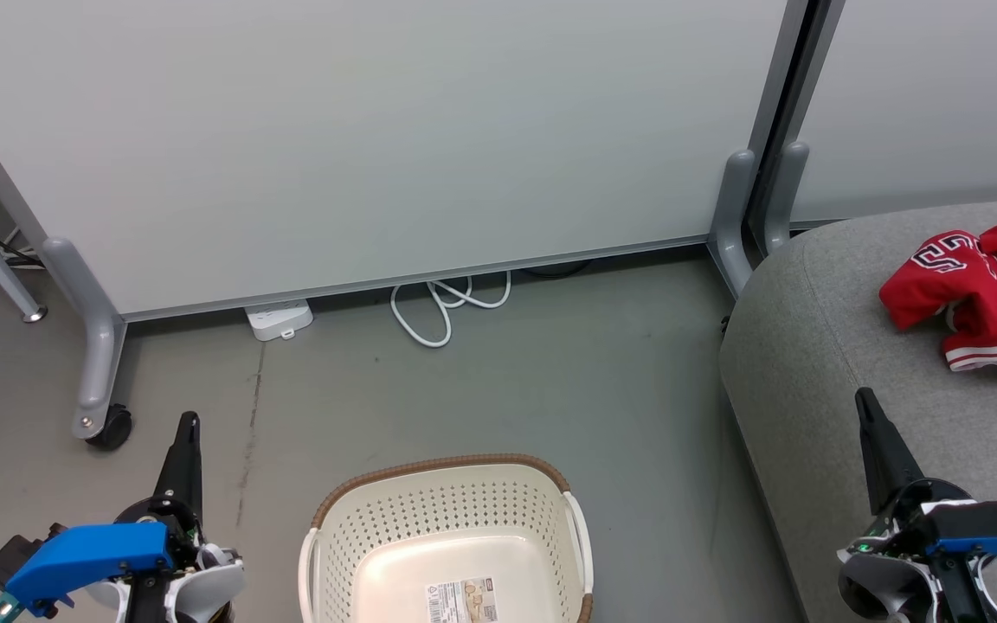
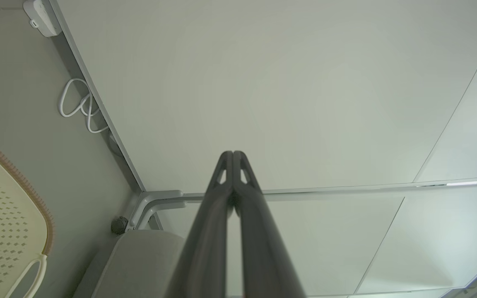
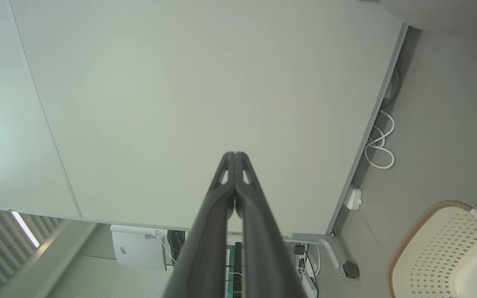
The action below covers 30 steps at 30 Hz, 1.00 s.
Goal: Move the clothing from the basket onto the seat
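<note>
Since the basket (image 1: 447,465) stands on the floor with a bare bottom, carrying nothing but a printed label (image 1: 462,600), the transfer is judged not yet made, subject to one reservation: the basket's near end is cut off by the lower edge of the head view.

Location of goods: the clothing (image 1: 983,294) lies in a red heap on the sofa (image 1: 810,346), back from its rounded front corner. It is a lettered jersey with white striped trim, bunched against more red fabric. The heap runs off the picture's right side, so its long axis cannot be settled.

Tools: the left tool (image 1: 189,424) is fully closed, finger against finger, and holds nothing. The right tool (image 1: 864,398) is likewise closed and empty.

Governing relation: the clothing lies ahead and to the right of the right tool, which hangs above the sofa's front edge. The left tool sits to the basket's left, well apart from the heap. Should any tidying be required, the right arm is judged the nearer.

Views compared: the head view supplies the clothing and the basket's interior. The left wrist view adds a sofa corner beside the basket rim. The right wrist view adds the basket's far rim. Both wrist views confirm the pressed fingertips at close range against the pale partition (image 1: 377,130). A white cable (image 1: 447,307) and a power strip (image 1: 279,318) lie at its foot.
</note>
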### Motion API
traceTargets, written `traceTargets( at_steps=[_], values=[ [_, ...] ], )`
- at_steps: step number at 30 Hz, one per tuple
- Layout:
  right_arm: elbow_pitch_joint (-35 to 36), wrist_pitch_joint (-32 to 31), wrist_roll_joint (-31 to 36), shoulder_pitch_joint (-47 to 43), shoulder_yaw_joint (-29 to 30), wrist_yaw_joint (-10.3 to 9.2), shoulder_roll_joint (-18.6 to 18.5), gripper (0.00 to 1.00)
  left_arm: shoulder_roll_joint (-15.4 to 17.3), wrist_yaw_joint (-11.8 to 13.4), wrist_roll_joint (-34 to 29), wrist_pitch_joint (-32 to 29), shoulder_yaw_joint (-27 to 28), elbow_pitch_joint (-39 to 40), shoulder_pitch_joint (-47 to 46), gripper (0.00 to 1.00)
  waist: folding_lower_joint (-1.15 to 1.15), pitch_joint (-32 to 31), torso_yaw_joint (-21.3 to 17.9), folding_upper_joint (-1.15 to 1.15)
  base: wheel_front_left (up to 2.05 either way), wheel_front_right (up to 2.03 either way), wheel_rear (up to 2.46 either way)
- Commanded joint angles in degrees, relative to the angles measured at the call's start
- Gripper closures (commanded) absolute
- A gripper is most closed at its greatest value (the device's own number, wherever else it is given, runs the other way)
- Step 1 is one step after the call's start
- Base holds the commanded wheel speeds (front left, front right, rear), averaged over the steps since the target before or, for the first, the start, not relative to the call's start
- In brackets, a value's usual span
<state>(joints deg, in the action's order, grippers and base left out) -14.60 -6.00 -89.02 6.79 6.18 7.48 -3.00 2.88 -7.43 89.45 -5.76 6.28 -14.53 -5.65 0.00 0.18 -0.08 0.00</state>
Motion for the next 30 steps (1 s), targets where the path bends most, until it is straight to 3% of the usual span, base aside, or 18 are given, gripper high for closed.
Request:
traceTargets(
  at_steps=[1,30],
  values=[
    [0.4,-0.4,-1.3,-0.8,0.2,0.02,0.1,1.00,0.0,-0.1,1.0,-0.4,0.2,0.4,-0.7,1.00,0.00,0.0,0.0,0.00,0.00,0.00,0.00],
    [0.7,-0.7,-3.4,-0.9,0.5,0.02,0.2,1.00,0.0,-0.1,3.0,-1.0,0.4,0.6,-1.0,1.00,0.00,0.0,0.1,0.00,0.00,0.00,0.00]
  ],
)
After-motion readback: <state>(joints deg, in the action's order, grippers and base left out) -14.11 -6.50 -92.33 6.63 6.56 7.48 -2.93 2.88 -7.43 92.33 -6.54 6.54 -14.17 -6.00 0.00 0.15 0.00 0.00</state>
